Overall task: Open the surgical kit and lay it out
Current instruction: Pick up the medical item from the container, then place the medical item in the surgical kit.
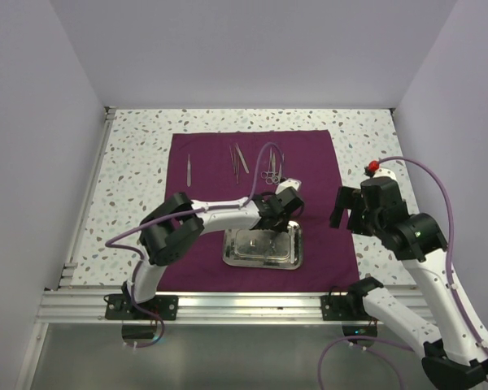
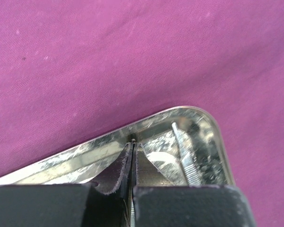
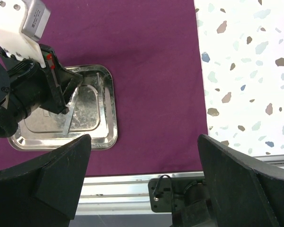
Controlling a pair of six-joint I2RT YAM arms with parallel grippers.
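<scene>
Several steps in, cloth wrap spread flat on the table and instruments lined across its upper part, emptying the steel tray at lower centre: pressing the left end effector closed beside a leftover instrument, holding the right end effector wide, empty.
</scene>
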